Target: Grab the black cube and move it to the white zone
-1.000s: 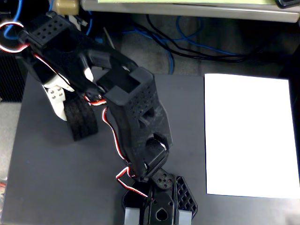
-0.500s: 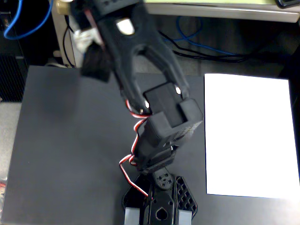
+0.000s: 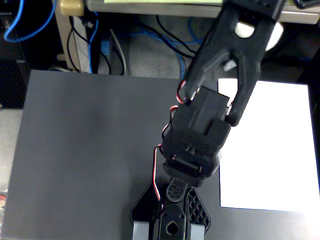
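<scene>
Since the arm is reaching down toward the bottom edge of the fixed view, my hand (image 3: 167, 231) is mostly cut off there, so I can't tell how far it's open or whether it's got anything. No sign of the black cube anywhere; I'd guess it's under the arm or out of frame. White zone (image 3: 272, 145) sits on the right side of the dark mat (image 3: 90, 150), just beside the arm, totally bare. Loads of free mat on the left, cables (image 3: 130, 40) only past the far edge.
</scene>
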Robot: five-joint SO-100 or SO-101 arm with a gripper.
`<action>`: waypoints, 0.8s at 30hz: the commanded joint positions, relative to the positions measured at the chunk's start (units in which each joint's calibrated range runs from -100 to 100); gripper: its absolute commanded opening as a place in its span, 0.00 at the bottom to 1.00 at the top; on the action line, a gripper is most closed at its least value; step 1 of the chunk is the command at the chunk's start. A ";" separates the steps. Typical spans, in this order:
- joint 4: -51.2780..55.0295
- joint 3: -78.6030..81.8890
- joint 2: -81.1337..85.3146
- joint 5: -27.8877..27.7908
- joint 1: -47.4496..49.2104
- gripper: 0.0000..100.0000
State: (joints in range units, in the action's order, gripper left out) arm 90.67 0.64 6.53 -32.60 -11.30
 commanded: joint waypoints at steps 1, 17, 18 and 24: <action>-0.19 -3.27 3.00 -0.19 -3.64 0.01; -6.37 -0.46 -11.03 -7.58 -19.68 0.01; -2.42 -3.00 -11.03 -7.58 -20.27 0.01; 8.81 -1.27 -11.03 -7.63 -20.49 0.01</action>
State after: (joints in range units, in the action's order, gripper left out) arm 95.81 0.09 -5.45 -39.78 -31.61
